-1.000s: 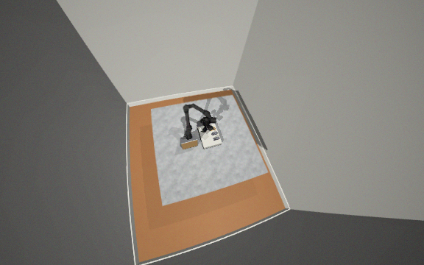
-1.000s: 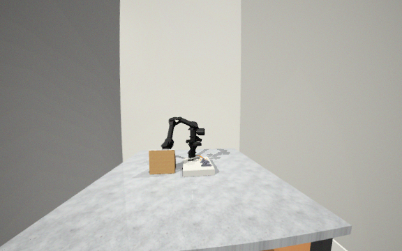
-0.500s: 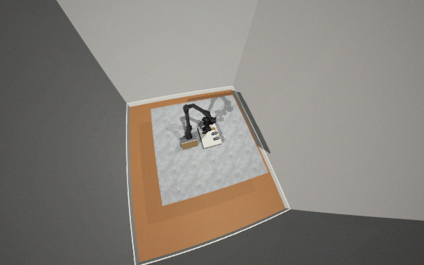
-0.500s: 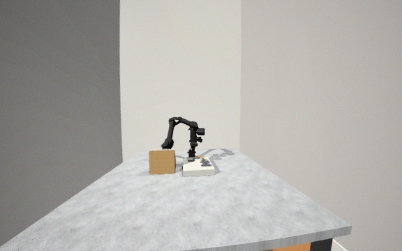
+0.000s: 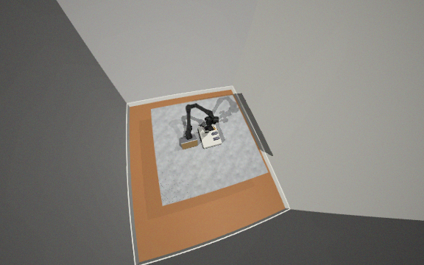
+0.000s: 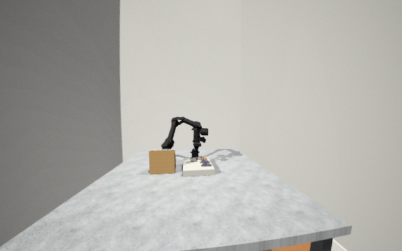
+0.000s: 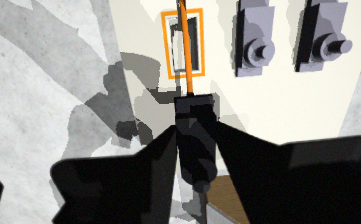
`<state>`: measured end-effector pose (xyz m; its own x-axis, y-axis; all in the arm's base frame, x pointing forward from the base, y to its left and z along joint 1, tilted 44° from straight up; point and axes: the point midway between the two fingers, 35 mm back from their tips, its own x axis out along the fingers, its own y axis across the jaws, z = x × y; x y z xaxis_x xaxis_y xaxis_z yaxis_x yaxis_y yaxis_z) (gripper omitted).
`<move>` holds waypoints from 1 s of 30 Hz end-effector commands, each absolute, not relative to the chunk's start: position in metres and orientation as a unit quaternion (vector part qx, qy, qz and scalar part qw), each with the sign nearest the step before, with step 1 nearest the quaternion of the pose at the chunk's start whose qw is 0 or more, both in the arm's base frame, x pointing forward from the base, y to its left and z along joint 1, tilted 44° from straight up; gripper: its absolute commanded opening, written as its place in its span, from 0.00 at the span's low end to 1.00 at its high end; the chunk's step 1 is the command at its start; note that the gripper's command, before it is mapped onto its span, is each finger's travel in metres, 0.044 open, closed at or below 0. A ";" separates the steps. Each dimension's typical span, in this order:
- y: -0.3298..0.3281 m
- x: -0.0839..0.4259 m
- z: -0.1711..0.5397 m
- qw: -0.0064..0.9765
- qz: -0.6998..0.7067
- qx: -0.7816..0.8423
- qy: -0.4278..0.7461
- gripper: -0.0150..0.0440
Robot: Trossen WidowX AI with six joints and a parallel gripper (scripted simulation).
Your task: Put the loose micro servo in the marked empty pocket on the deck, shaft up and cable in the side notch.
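Note:
My gripper [image 5: 208, 129] [image 6: 195, 157] [image 7: 195, 128] is shut on the dark micro servo [image 7: 194, 107], just above the white deck [image 5: 210, 143] [image 6: 198, 171] [image 7: 261, 117]. In the wrist view the servo's round boss and shaft [image 7: 201, 185] are toward the bottom of the picture. Its orange cable [image 7: 188, 65] runs from the servo's far end up across the pocket. The empty pocket's orange outline [image 7: 203, 45] lies beyond the servo, in the upper middle of the wrist view. The servo is beside the pocket, not over it. The servo's underside and its exact height are hidden.
Two grey-violet servos [image 7: 255, 42] [image 7: 321, 42] stand in the deck to the right of the pocket, shafts up. A brown box [image 5: 189, 146] [image 6: 162, 162] [image 7: 231, 192] stands beside the deck, near the arm's base. The deck rests on the grey tabletop [image 5: 212, 173] [image 6: 187, 206].

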<state>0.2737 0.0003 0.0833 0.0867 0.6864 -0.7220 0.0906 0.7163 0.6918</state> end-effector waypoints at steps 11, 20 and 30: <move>-0.007 0.330 0.086 0.676 0.222 0.304 0.634 0.25; -0.010 0.353 0.087 0.676 0.222 0.304 0.633 0.25; -0.002 0.354 0.079 0.676 0.222 0.304 0.633 0.25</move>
